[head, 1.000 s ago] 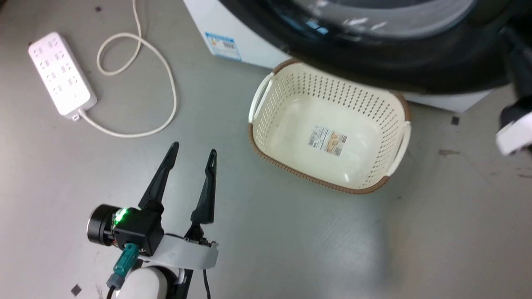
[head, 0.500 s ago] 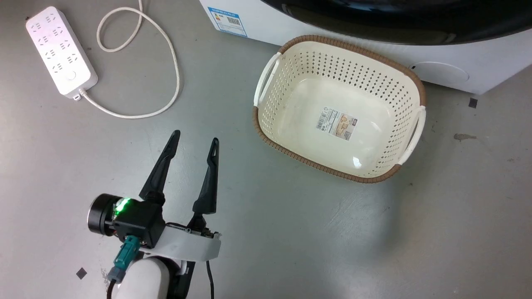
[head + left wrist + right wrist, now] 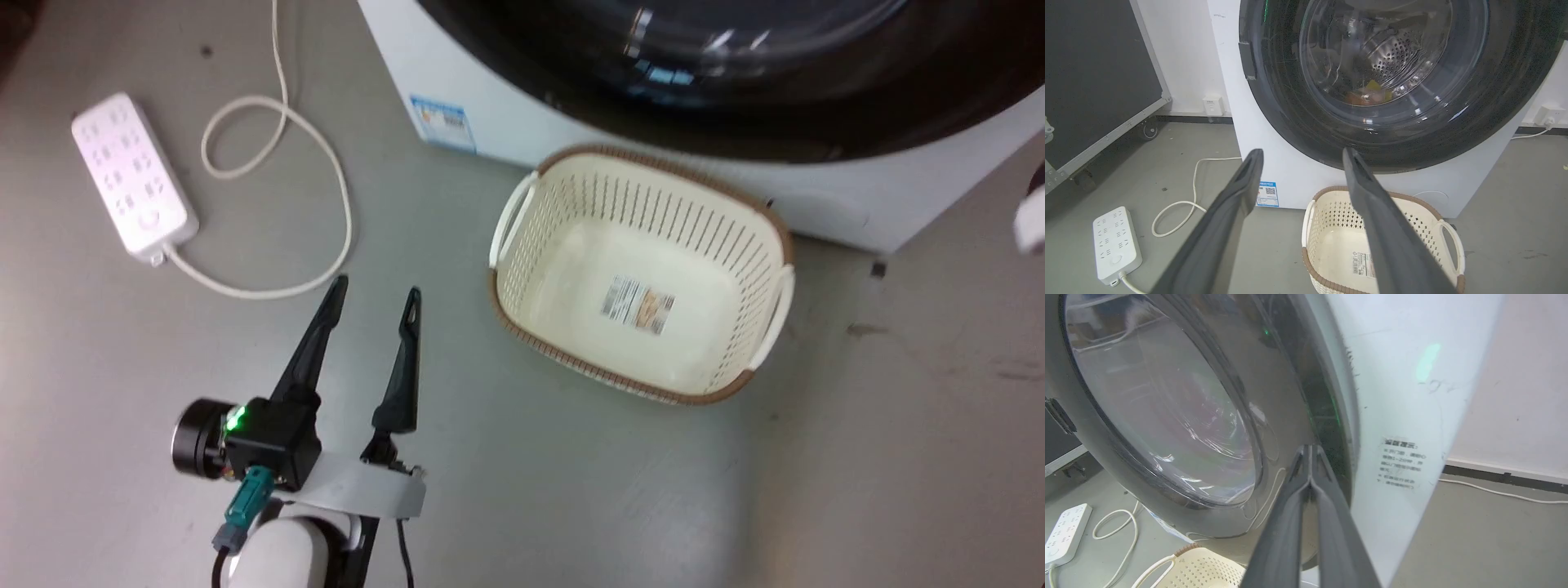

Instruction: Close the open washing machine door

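The washing machine [image 3: 490, 131] is a white box at the top of the head view. Its door [image 3: 735, 122], with a glossy black rim and glass centre, lies flat against the front. In the left wrist view the door [image 3: 1286, 102] covers the port, and the steel drum shows through the glass. My left gripper [image 3: 376, 287] hangs open over the floor, well short of the machine [image 3: 1290, 179], with nothing between its fingers [image 3: 1224, 220]. My right gripper [image 3: 1310, 448] is shut and empty, its tips at the door's [image 3: 1167, 396] right rim beside the machine's side [image 3: 1404, 396].
A cream perforated basket [image 3: 571, 212] with a brown rim stands on the floor right before the machine. A white power strip [image 3: 135, 175] and its looped cord [image 3: 326, 163] lie to the left. A black wheeled case [image 3: 1094, 73] stands at far left.
The head camera has tilted, shifting the whole picture. The door rim, which hung over the basket's back a second ago, now lies against the machine front. The left gripper has stayed put.
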You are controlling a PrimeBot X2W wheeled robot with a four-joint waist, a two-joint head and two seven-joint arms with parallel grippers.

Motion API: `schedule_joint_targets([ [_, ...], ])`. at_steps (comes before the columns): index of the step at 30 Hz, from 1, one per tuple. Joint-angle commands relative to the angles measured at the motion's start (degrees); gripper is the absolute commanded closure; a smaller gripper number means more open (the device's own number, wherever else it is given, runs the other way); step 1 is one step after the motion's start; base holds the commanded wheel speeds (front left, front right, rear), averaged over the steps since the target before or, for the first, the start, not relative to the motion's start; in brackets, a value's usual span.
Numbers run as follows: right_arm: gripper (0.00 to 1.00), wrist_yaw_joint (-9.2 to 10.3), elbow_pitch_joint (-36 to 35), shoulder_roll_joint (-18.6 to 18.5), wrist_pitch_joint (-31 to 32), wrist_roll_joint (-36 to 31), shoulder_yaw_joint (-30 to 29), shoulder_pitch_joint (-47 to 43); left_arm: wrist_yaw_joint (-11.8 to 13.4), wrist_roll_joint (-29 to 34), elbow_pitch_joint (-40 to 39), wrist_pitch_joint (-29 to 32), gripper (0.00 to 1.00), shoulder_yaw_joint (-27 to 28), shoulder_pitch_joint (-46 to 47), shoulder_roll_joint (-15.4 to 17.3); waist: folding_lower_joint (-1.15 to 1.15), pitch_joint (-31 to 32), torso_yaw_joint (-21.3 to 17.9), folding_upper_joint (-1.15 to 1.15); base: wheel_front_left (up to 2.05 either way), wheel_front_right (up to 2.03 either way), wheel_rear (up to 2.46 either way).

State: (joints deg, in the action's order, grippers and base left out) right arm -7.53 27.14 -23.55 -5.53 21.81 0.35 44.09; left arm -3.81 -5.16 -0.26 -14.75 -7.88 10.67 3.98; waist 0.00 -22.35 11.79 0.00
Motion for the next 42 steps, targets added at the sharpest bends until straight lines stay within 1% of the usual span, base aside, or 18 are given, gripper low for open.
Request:
schedule_joint_targets([
  [1, 0.56, 0.04, -0.6, 0.5, -1.6, 0.2, 0.3, -2.9, -0.3, 0.0, 0.7, -0.2, 0.0, 0.5, -1.1, -0.3, 0.0, 4.8, -1.8, 0.0, 0.0, 0.0, 0.0],
  [2, 0.0, 0.04, -0.9, 1.1, -2.2, 0.5, 0.3, -4.6, -0.4, 0.0, 1.2, -0.2, 0.0, 0.7, -1.5, -0.3, 0.0, 6.1, -2.3, 0.0, 0.0, 0.0, 0.0],
  [6, 0.0, 0.04, -4.2, 2.8, -5.1, 0.1, 0.4, -12.1, -0.1, 1.3, 3.5, -0.2, 0.0, 0.9, -3.2, 0.4, 0.0, 11.0, -4.1, 0.0, 0.0, 0.0, 0.0],
  [12, 0.0, 0.04, -11.5, 7.0, -7.2, -1.4, -2.4, -23.1, 0.0, 1.1, 5.4, -0.2, 0.0, 1.2, -5.6, 0.8, 0.0, 16.1, -6.8, 0.0, 0.0, 0.0, 0.0],
  [15, 0.0, 0.04, -15.8, 10.9, -7.5, -2.0, -5.4, -28.4, -1.0, -0.1, 6.3, -0.2, 0.0, 0.8, -6.6, 1.1, 0.0, 17.8, -7.8, 0.0, 0.0, 0.0, 0.0],
  [19, 0.0, 0.04, -21.2, 15.6, -7.6, -5.1, -7.6, -34.9, -1.3, -0.8, 7.0, -0.2, 0.0, 0.7, -7.1, 1.2, 0.0, 19.2, -8.5, 0.0, 0.0, 0.0, 0.0],
  [20, 0.0, 0.04, -21.2, 15.6, -7.6, -5.1, -7.6, -34.9, -1.3, -0.8, 7.0, -0.2, 0.0, 0.7, -7.1, 1.2, 0.0, 19.2, -8.5, 0.0, 0.0, 0.0, 0.0],
  [21, 0.0, 0.04, -23.1, 17.3, -7.8, -6.3, -8.5, -37.8, -1.3, -1.1, 7.2, -0.2, 0.0, 0.7, -7.3, 1.1, 0.0, 19.7, -8.8, 0.0, 0.0, 0.0, 0.0],
  [23, 0.0, 0.04, -23.8, 18.0, -7.9, -6.8, -8.6, -39.1, -1.3, -1.2, 7.3, -0.2, 0.0, 0.7, -7.4, 1.0, 0.0, 20.0, -8.9, 0.0, 0.0, 0.0, 0.0],
  [24, 0.0, 0.04, -24.5, 19.1, -8.0, -7.5, -8.4, -41.5, -1.0, -1.7, 7.5, -0.2, 0.0, 1.2, -7.8, 0.9, 0.0, 20.4, -9.2, 0.0, 0.0, 0.0, 0.0],
  [25, 0.0, 0.04, -24.5, 19.1, -8.0, -7.5, -8.4, -41.5, -1.0, -1.7, 7.5, -0.2, 0.0, 1.2, -7.8, 0.9, 0.0, 20.4, -9.2, 0.0, 0.0, 0.0, 0.0],
  [27, 0.0, 0.04, -24.6, 19.9, -8.6, -10.5, -7.7, -45.2, -0.3, -1.9, 8.1, -0.2, 0.0, 1.6, -8.2, 0.8, 0.0, 21.0, -9.3, 0.0, 0.0, 0.0, 0.0],
  [33, 0.0, 0.04, -25.2, 20.5, -9.2, -13.8, -6.7, -48.1, 0.5, -1.8, 9.5, -0.2, 0.0, 1.8, -8.7, 0.8, 0.0, 21.6, -9.1, 0.0, 0.0, 0.0, 0.0],
  [42, 0.0, 0.04, -24.4, 20.7, -9.4, -13.3, -6.1, -49.1, 0.6, -2.0, 10.4, -0.2, 0.0, 1.8, -9.0, 1.0, 0.0, 21.9, -9.2, 0.0, 0.0, 0.0, 0.0],
])
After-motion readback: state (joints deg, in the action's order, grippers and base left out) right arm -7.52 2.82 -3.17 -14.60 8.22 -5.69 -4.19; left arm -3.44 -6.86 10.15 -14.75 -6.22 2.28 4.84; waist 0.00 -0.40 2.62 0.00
